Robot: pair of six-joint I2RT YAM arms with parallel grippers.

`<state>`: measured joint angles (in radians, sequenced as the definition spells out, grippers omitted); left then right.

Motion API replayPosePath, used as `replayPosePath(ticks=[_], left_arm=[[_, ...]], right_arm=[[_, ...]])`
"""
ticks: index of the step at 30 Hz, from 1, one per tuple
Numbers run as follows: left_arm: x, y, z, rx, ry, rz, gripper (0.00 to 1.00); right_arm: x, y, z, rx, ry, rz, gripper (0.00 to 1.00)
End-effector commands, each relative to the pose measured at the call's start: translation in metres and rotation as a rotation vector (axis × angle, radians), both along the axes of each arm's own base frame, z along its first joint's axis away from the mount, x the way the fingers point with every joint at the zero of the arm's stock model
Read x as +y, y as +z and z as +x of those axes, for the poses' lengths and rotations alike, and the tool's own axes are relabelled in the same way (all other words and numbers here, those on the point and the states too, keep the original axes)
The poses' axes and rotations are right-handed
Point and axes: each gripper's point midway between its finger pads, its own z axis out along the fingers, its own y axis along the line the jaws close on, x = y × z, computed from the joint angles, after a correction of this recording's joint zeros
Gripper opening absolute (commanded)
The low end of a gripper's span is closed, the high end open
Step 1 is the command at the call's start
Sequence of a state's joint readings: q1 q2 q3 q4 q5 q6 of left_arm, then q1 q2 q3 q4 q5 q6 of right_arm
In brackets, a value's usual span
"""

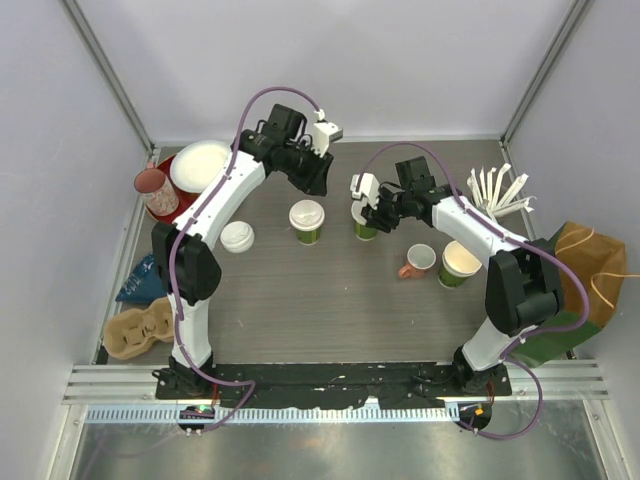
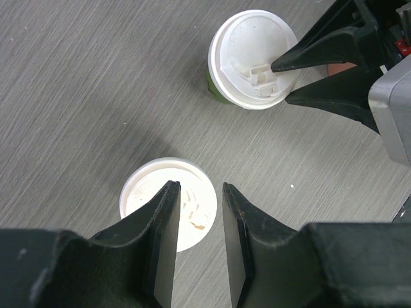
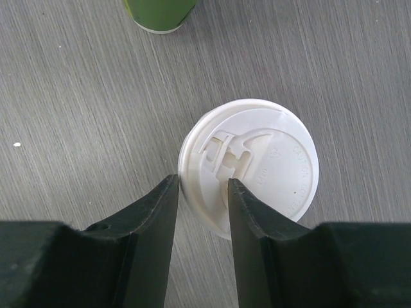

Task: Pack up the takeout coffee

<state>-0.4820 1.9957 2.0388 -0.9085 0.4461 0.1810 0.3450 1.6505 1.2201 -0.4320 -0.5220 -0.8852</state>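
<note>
Two takeout coffee cups stand at mid-table, green with white lids. My right gripper [image 1: 367,213] [image 3: 203,179] hangs over the right one [image 1: 366,229] [image 3: 257,163]. Its fingers are apart and straddle the lid's near-right rim, one outside it and one over the top. The left wrist view shows those black fingertips [image 2: 277,65] at that lid [image 2: 247,58]. The left cup [image 1: 307,221] [image 2: 144,192] stands below my left gripper [image 1: 318,182] [image 2: 200,186], which hovers above it, open, with nothing between its fingers. A green cup wall [image 3: 160,14] shows at the top edge of the right wrist view.
A loose white lid [image 1: 237,236] lies left of the cups. A pink-handled mug [image 1: 419,260] and a lidless green cup [image 1: 460,263] stand to the right. A plate [image 1: 201,165], a pink tumbler [image 1: 152,188], a cardboard carrier [image 1: 140,330], cutlery [image 1: 497,190] and a paper bag [image 1: 590,265] line the sides.
</note>
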Motion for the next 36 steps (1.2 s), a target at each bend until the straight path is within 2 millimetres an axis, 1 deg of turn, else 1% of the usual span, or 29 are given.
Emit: replayPosePath(ticks=[1, 3, 5, 7, 8, 10, 12, 13, 14, 15, 16, 17, 18, 19, 20, 21, 22, 23, 24, 25, 26, 27, 28, 30, 31, 33, 34, 35, 36], left_arm=[[0.003, 0.030, -0.006, -0.054, -0.025, -0.041, 0.36], [0.004, 0.030, -0.006, -0.054, -0.022, -0.041, 0.36], [0.005, 0.034, -0.005, -0.062, -0.023, -0.045, 0.36], [0.005, 0.036, -0.006, -0.061, -0.025, -0.047, 0.36], [0.005, 0.037, -0.006, -0.062, -0.025, -0.048, 0.36], [0.005, 0.039, -0.006, -0.064, -0.026, -0.052, 0.36], [0.007, 0.040, -0.007, -0.067, -0.027, -0.050, 0.37], [0.007, 0.040, -0.008, -0.065, -0.029, -0.047, 0.37], [0.009, 0.041, -0.008, -0.066, -0.027, -0.046, 0.37], [0.010, 0.041, -0.008, -0.067, -0.028, -0.045, 0.38], [0.011, 0.039, -0.010, -0.062, -0.029, -0.041, 0.38], [0.014, 0.041, -0.011, -0.064, -0.024, -0.040, 0.38], [0.016, 0.042, -0.011, -0.066, -0.020, -0.042, 0.38], [0.019, 0.041, -0.012, -0.062, -0.017, -0.038, 0.39], [0.024, 0.044, -0.012, -0.071, -0.011, -0.038, 0.39], [0.027, 0.045, -0.012, -0.075, -0.005, -0.037, 0.40], [0.029, 0.041, -0.015, -0.070, -0.008, -0.033, 0.40], [0.032, 0.041, -0.016, -0.071, -0.005, -0.030, 0.40], [0.035, 0.046, -0.018, -0.087, -0.001, -0.034, 0.40], [0.038, 0.040, -0.020, -0.076, -0.002, -0.025, 0.40], [0.040, 0.040, -0.022, -0.078, -0.001, -0.026, 0.40], [0.041, 0.040, -0.022, -0.083, -0.001, -0.023, 0.40], [0.044, 0.039, -0.026, -0.078, 0.000, -0.022, 0.40], [0.047, 0.039, -0.030, -0.073, 0.004, -0.021, 0.41], [0.048, 0.039, -0.035, -0.068, 0.003, -0.025, 0.40], [0.050, 0.039, -0.039, -0.070, -0.003, -0.035, 0.41], [0.049, 0.039, -0.043, -0.067, -0.009, -0.053, 0.41], [0.047, 0.040, -0.045, -0.060, -0.008, -0.066, 0.41], [0.046, 0.040, -0.048, -0.047, -0.006, -0.079, 0.41]], right_arm=[[0.000, 0.004, 0.004, -0.001, -0.029, 0.004, 0.44], [0.004, 0.020, 0.005, -0.024, -0.039, 0.028, 0.45], [0.007, 0.041, 0.009, -0.054, -0.050, 0.064, 0.52], [0.010, 0.067, 0.013, -0.075, -0.091, 0.119, 0.58], [0.011, 0.077, 0.017, -0.093, -0.111, 0.141, 0.59], [0.014, 0.100, 0.018, -0.103, -0.143, 0.195, 0.64], [0.017, 0.117, 0.020, -0.112, -0.164, 0.241, 0.66], [0.018, 0.130, 0.018, -0.111, -0.185, 0.276, 0.74], [0.019, 0.141, 0.020, -0.117, -0.209, 0.311, 0.74], [0.015, 0.150, 0.024, -0.127, -0.264, 0.329, 0.74], [0.010, 0.170, 0.026, -0.153, -0.319, 0.367, 0.75], [0.007, 0.181, 0.027, -0.101, -0.420, 0.431, 0.75], [-0.011, 0.188, 0.036, -0.124, -0.561, 0.423, 0.75], [-0.021, 0.212, 0.038, -0.147, -0.642, 0.455, 0.75], [-0.038, 0.211, 0.033, -0.101, -0.777, 0.451, 0.75], [-0.069, 0.217, 0.036, -0.150, -0.958, 0.421, 0.75], [-0.087, 0.233, 0.033, -0.186, -1.060, 0.426, 0.75], [-0.104, 0.232, 0.020, -0.179, -1.137, 0.382, 0.75], [-0.117, 0.236, 0.014, -0.178, -1.220, 0.400, 0.75], [-0.142, 0.244, 0.006, -0.232, -1.342, 0.381, 0.75], [-0.158, 0.243, -0.009, -0.223, -1.409, 0.353, 0.75], [-0.170, 0.244, -0.017, -0.225, -1.481, 0.360, 0.75], [-0.193, 0.238, -0.030, -0.222, -1.559, 0.313, 0.75], [-0.214, 0.238, -0.049, -0.213, -1.632, 0.325, 0.75], [-0.236, 0.229, -0.060, -0.199, -1.701, 0.285, 0.74], [-0.262, 0.225, -0.076, -0.226, -1.797, 0.226, 0.72], [-0.280, 0.218, -0.090, -0.233, -1.873, 0.144, 0.71], [-0.292, 0.216, -0.098, -0.246, -1.923, 0.089, 0.70], [-0.298, 0.215, -0.103, -0.242, -1.947, 0.059, 0.70]])
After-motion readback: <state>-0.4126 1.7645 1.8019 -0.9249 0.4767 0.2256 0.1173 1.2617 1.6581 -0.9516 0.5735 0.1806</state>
